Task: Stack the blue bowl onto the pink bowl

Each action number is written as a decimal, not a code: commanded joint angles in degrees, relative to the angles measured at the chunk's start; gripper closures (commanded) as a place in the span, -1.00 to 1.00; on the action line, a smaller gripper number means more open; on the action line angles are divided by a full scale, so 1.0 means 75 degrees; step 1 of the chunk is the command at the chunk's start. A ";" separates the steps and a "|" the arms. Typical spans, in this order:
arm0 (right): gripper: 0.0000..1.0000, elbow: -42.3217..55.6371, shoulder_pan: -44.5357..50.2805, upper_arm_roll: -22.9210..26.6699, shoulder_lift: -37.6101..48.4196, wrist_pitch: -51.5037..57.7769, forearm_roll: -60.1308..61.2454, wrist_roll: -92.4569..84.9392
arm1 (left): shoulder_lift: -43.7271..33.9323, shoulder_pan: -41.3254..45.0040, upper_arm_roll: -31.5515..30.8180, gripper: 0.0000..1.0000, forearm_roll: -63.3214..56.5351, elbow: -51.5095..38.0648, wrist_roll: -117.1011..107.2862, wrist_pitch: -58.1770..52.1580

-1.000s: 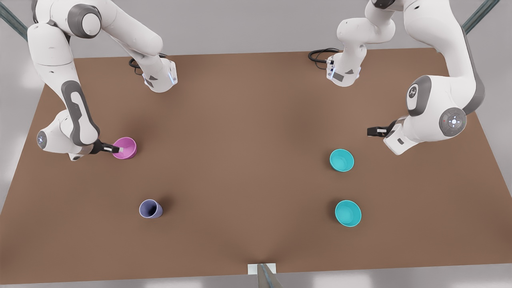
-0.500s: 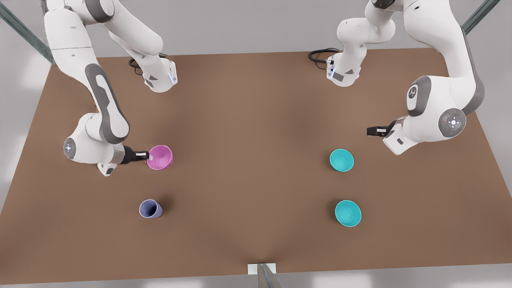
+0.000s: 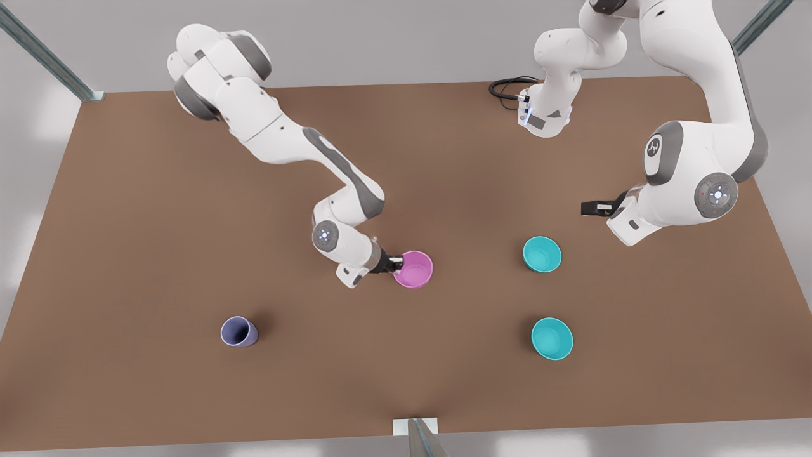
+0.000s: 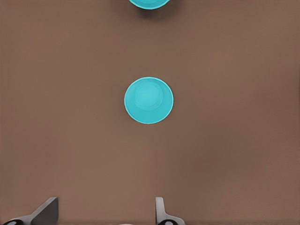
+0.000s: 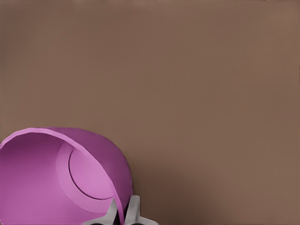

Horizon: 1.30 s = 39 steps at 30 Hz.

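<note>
The pink bowl point(image 3: 413, 269) hangs near the table's middle, tilted, with my right gripper point(image 3: 397, 261) shut on its rim. In the right wrist view the fingers point(image 5: 134, 209) pinch the wall of the pink bowl point(image 5: 61, 183). Two turquoise blue bowls stand upright on the front view's right, one point(image 3: 542, 254) farther back and one point(image 3: 552, 338) nearer the front edge. My left gripper point(image 3: 591, 207) waits open above the table, behind the rear blue bowl point(image 4: 148, 100); its gripper midpoint point(image 4: 103, 211) is apart from that bowl. The other blue bowl point(image 4: 149, 3) lies beyond.
A lavender-blue cup point(image 3: 239, 331) stands on the front view's left near the front edge. The brown table point(image 3: 406, 158) is bare between the pink bowl and the blue bowls. Cables point(image 3: 507, 87) lie at the back by an arm base.
My right arm has swung the pink bowl from the front view's left side to near the table's middle. The left arm and both blue bowls have not moved.
</note>
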<state>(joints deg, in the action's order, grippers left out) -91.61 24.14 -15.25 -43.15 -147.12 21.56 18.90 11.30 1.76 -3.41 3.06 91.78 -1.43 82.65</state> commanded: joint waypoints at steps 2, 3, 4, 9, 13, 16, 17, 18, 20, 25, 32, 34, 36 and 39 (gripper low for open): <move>0.57 0.0179 0.0039 0.0029 -0.0176 -0.0552 -0.0050 0.4594 | -0.0007 0.0000 -0.0002 -1.00 0.0002 -0.0003 -0.0008 -0.0028; 0.57 0.0203 0.0086 0.0029 -0.0235 -0.0552 -0.0050 0.4594 | -0.0007 0.0000 -0.0002 -1.00 0.0002 -0.0003 0.0003 -0.0028; 0.57 0.0226 0.0156 0.0088 -0.0270 -0.0564 -0.0050 0.4594 | -0.0007 0.0000 -0.0002 -1.00 0.0002 -0.0003 0.0003 -0.0028; -1.00 0.0343 0.0215 0.0088 -0.0387 -0.0564 -0.0062 0.4582 | -0.0007 0.0000 -0.0002 -1.00 0.0002 -0.0003 -0.0009 -0.0028; -1.00 0.0379 0.0215 0.0100 -0.0387 -0.0564 -0.0073 0.4559 | -0.0042 0.0000 -0.0049 -1.00 0.0060 -0.0015 -0.0067 -0.0169; -1.00 0.0765 -0.0557 0.0111 0.0069 0.0735 -0.0073 0.4465 | 0.0169 0.0000 0.0010 -1.00 0.0213 -0.0003 -0.0114 -0.0017; -1.00 0.0835 -0.0933 0.0111 0.0362 0.1708 -0.0120 0.4430 | 0.0403 0.0000 0.0033 -1.00 0.0248 0.0126 -0.0196 0.0404; -1.00 0.0964 -0.1366 0.0111 0.0749 0.3008 -0.0506 0.4115 | 0.0825 0.0000 0.0022 -1.00 0.0271 0.0231 -0.0559 0.0967; -1.00 0.1596 -0.2631 0.0100 0.1136 0.5820 -0.0812 0.2263 | 0.0860 0.0023 -0.0013 -1.00 0.0307 0.1543 -0.0841 0.2912; -1.00 0.5004 -0.4894 0.0100 0.1604 1.2264 -0.1960 0.0094 | 0.1974 -0.0153 0.0197 -1.00 0.0342 0.1777 -0.0185 0.4927; -1.00 0.3661 -0.4625 0.0240 0.3890 1.2058 -0.3554 -0.1383 | 0.2220 -0.0106 0.0326 -1.00 0.0869 0.2903 0.0554 0.6276; -1.00 0.3285 -0.4625 0.0240 0.4042 1.1753 -0.3554 -0.1383 | 0.2267 -0.0117 0.0326 -1.00 0.0869 0.2915 0.0554 0.6335; -1.00 0.2828 -0.4625 0.0240 0.4312 1.1436 -0.3554 -0.1383 | 0.2302 -0.0106 0.0326 -1.00 0.1033 0.2973 0.0554 0.6335; -1.00 0.2828 -0.4648 0.0240 0.4312 1.1412 -0.3554 -0.1383 | 0.2361 -0.0059 0.0326 -1.00 0.1033 0.3020 0.0554 0.6300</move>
<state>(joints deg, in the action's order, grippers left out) -70.28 -10.65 -13.42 -10.98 -62.76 -4.60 21.42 28.95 1.23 -0.96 10.42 114.37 0.08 127.02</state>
